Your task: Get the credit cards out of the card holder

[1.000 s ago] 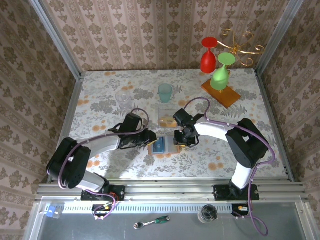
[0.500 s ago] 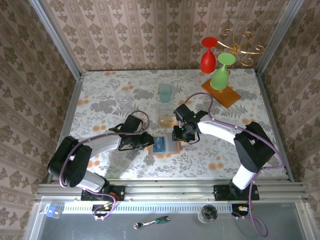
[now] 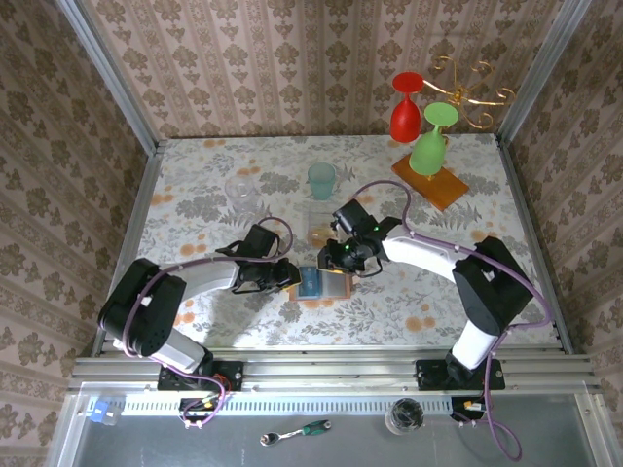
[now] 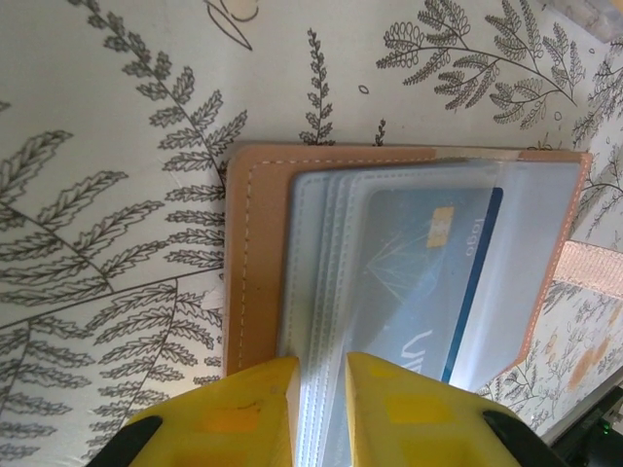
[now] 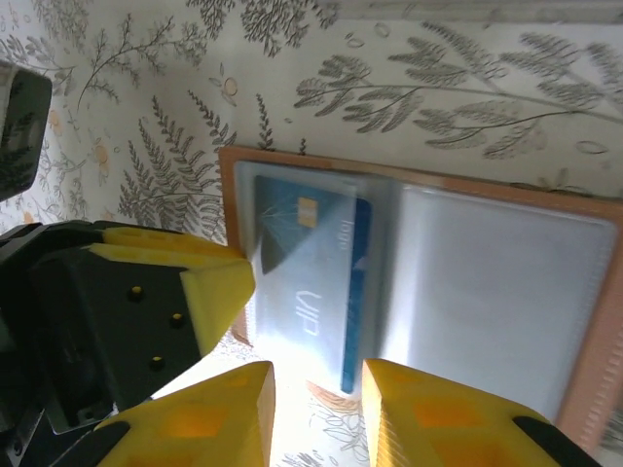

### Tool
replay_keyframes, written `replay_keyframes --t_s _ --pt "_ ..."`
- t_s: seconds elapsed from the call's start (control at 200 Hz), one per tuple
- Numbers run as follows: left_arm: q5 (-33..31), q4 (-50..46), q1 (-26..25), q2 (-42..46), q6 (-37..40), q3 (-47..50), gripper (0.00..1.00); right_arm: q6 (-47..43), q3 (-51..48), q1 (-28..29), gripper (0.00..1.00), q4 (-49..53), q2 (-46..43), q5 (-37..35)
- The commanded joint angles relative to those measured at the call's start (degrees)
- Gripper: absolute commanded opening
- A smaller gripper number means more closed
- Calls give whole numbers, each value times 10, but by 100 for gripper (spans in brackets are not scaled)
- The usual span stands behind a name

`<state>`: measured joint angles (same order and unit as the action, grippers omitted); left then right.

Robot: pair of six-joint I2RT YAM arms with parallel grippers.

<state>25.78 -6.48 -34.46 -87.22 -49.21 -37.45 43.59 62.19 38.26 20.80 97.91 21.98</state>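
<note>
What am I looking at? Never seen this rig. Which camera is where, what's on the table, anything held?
A left arm and a right arm are bolted at the near edge of the table, each with a two-finger gripper. One picture looks from above; the other two come from wrist cameras, hence the yellow fingers. On the table lies an open card holder with a blue credit card in a sleeve. A clear plastic box lies beyond it, near a teal cup. Far right, a wooden slab carries a rack with a red glass and a green glass. The left gripper is at the holder's edge, fingers apart. The right gripper hangs over the blue card's end, fingers apart; grip unclear.
</note>
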Motion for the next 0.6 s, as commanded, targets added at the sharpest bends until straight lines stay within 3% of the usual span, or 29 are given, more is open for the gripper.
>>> replay_keyframes --t_s 0.0,0.595 --pt "2 3 -4 -15 12 -13 21 17 -6 9 31 -29 22 26" --pt "7 -10 -7 -20 13 -13 18 21 -18 18 32 -58 72 26"
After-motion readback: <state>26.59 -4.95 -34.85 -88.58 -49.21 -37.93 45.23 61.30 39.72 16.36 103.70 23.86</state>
